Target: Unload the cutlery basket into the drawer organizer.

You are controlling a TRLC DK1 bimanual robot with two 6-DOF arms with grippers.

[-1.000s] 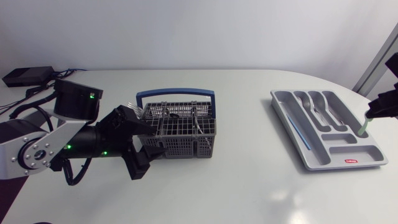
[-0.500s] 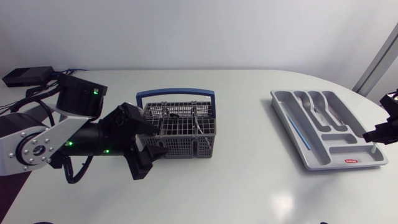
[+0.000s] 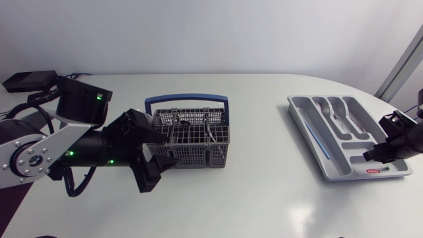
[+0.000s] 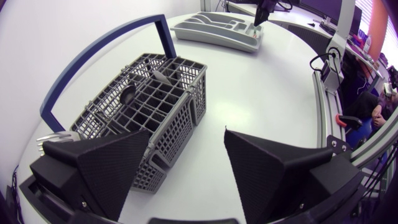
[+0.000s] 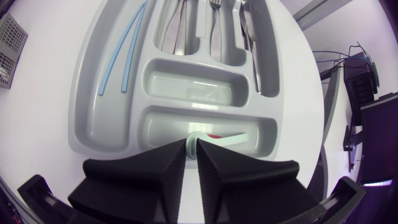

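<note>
The grey wire cutlery basket (image 3: pixel 192 149) with a blue handle stands mid-table and holds several pieces of cutlery (image 4: pixel 127 93). My left gripper (image 3: pixel 155 162) is at its left side, open wide, with the basket's near corner (image 4: pixel 168 143) just ahead of the fingers. The grey drawer organizer (image 3: pixel 301 122) lies at the right. My right gripper (image 5: pixel 191 146) hangs over its nearest cross compartment. Its fingers stand a narrow gap apart. A pale green utensil (image 5: pixel 227 138) lies flat in that compartment, one end at the fingertips.
Forks, spoons and knives (image 5: pixel 214 25) fill the organizer's long compartments, and two blue sticks (image 5: pixel 118 53) lie in its side slot. A black box with cables (image 3: pixel 30 80) sits at the table's far left. The table edge runs close behind the organizer.
My right gripper came in from beyond the organizer's right edge and down over its nearest compartment. The green utensil now lies in there and the fingers have parted slightly. The left arm barely moved.
</note>
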